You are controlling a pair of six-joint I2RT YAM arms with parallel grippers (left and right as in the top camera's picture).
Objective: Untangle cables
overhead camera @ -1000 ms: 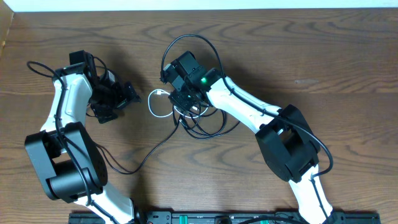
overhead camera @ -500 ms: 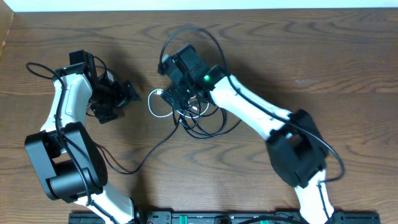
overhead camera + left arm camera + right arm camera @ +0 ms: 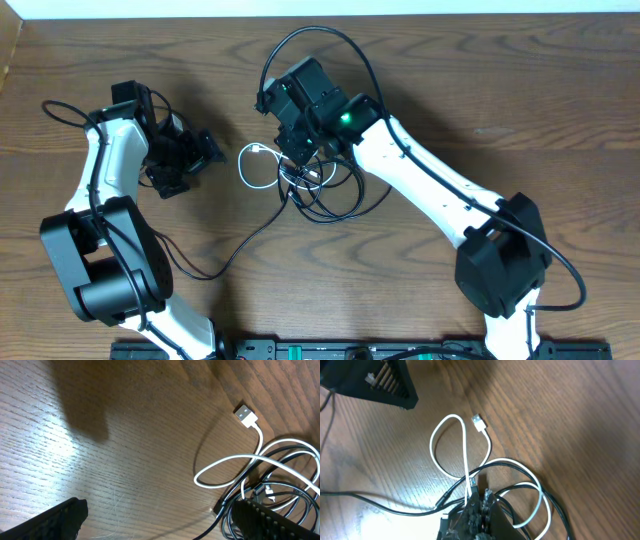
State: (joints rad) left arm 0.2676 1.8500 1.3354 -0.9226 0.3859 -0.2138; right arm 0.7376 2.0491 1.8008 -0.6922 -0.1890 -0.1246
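Note:
The cables lie tangled at mid-table. A white cable (image 3: 248,165) (image 3: 225,462) (image 3: 437,435) loops out to the left, its USB plug (image 3: 246,412) (image 3: 478,422) lying free. Black cables (image 3: 345,205) (image 3: 300,495) (image 3: 370,505) coil under and to the right of it, and one strand trails off toward the lower left. My right gripper (image 3: 298,152) (image 3: 482,497) is shut, tip down above the tangle. The white cable runs below its tip, and a pinch does not show. My left gripper (image 3: 205,152) (image 3: 160,525) stands open to the left of the loop, holding nothing.
The right arm's own thick black cord (image 3: 310,40) arches above the tangle toward the far edge. The left arm's cord (image 3: 60,108) loops at the far left. The table (image 3: 520,100) is bare wood on the right and in front.
The right arm's elbow has swung out to the right, and its wrist has shifted slightly while staying over the tangle. The left arm and the cables have hardly moved.

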